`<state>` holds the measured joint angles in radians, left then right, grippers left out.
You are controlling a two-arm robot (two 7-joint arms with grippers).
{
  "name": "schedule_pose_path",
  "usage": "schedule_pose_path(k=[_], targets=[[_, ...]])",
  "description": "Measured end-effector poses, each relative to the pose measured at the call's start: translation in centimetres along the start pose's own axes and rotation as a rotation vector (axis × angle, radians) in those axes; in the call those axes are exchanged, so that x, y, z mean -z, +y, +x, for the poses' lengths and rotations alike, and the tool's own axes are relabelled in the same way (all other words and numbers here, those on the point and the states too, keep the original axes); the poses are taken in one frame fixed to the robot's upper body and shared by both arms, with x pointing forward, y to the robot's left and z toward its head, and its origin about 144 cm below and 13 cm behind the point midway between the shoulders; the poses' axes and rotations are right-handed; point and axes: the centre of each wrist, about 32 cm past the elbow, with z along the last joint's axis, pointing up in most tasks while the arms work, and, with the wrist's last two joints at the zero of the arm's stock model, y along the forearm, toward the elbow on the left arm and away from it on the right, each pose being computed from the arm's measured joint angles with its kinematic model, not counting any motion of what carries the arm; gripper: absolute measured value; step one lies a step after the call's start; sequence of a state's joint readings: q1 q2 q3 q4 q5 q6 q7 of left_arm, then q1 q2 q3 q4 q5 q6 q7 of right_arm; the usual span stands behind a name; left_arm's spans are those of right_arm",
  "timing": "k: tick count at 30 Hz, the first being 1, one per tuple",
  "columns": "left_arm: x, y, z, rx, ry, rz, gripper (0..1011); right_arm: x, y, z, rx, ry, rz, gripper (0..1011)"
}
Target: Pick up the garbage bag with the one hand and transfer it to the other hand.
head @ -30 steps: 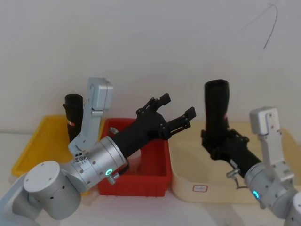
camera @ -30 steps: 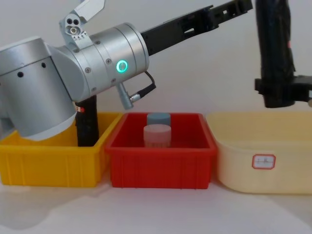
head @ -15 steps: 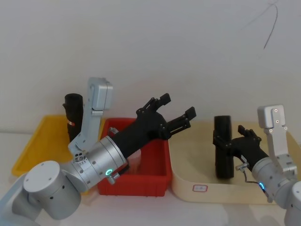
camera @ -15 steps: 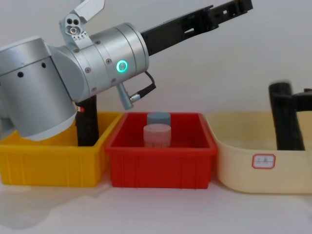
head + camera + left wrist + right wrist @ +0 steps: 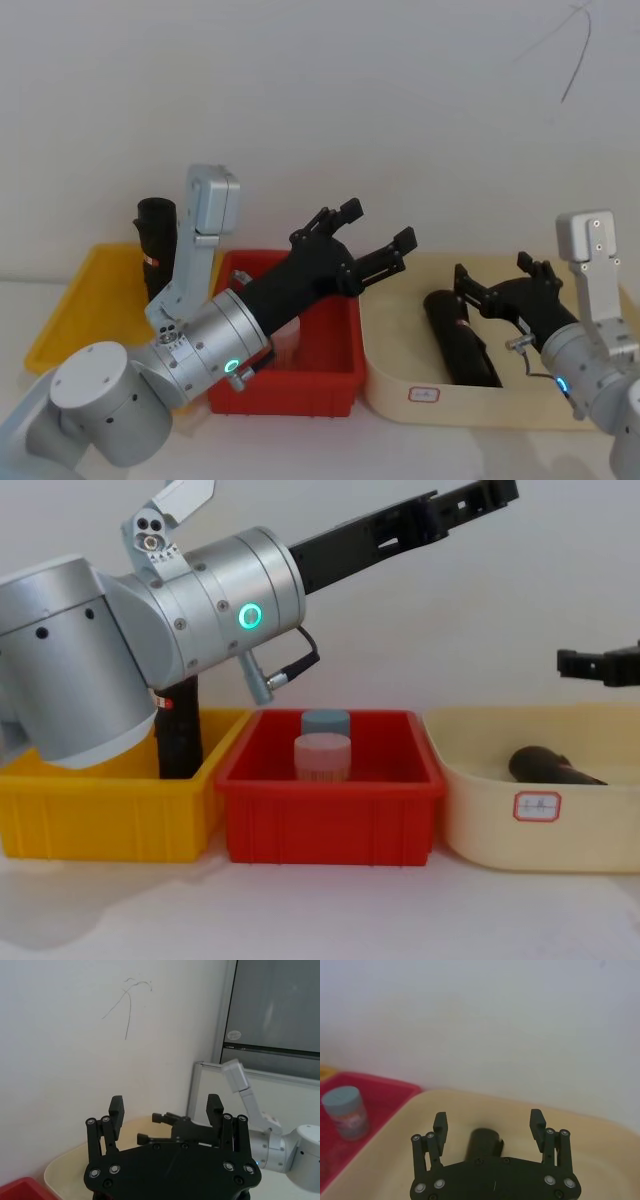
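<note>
The garbage bag (image 5: 460,340), a black roll, lies on its side in the beige tub (image 5: 400,385); from the chest it shows low behind the tub's wall (image 5: 555,767). My right gripper (image 5: 494,270) hangs open just above it, holding nothing, and its wrist camera looks down its spread fingers (image 5: 489,1121) onto the roll's end (image 5: 482,1142). My left gripper (image 5: 376,236) is raised over the red bin, open and empty (image 5: 166,1106), pointing toward the right arm (image 5: 470,500).
A second black roll (image 5: 155,245) stands upright in the yellow bin (image 5: 70,320). The red bin (image 5: 330,810) in the middle holds a blue-capped jar (image 5: 325,723) and a pink jar (image 5: 322,758). A white wall runs close behind the bins.
My right gripper brought the upright bag down into the beige tub and let go; the bag now lies flat. The left arm has stayed still.
</note>
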<state>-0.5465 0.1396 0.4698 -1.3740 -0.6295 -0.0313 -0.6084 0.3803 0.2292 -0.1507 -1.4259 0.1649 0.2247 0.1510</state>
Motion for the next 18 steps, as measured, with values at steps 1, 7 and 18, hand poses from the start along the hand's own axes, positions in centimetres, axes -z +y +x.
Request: schedule_pose_path(k=[1,7,18], targets=[[0.0,0.0,0.0,0.000,0.000,0.000,1001,-0.2,-0.1,0.0,-0.002,-0.001,0.006,1000],[0.0,0.2,0.0,-0.012,-0.005,-0.003,1001,-1.0,-0.7,-0.4,-0.036,-0.005,0.038,1000],[-0.6,1.7,0.4,-0.094,-0.059,-0.022,1001,-1.8,-1.3,-2.0,-0.155,-0.004,0.060,1000]])
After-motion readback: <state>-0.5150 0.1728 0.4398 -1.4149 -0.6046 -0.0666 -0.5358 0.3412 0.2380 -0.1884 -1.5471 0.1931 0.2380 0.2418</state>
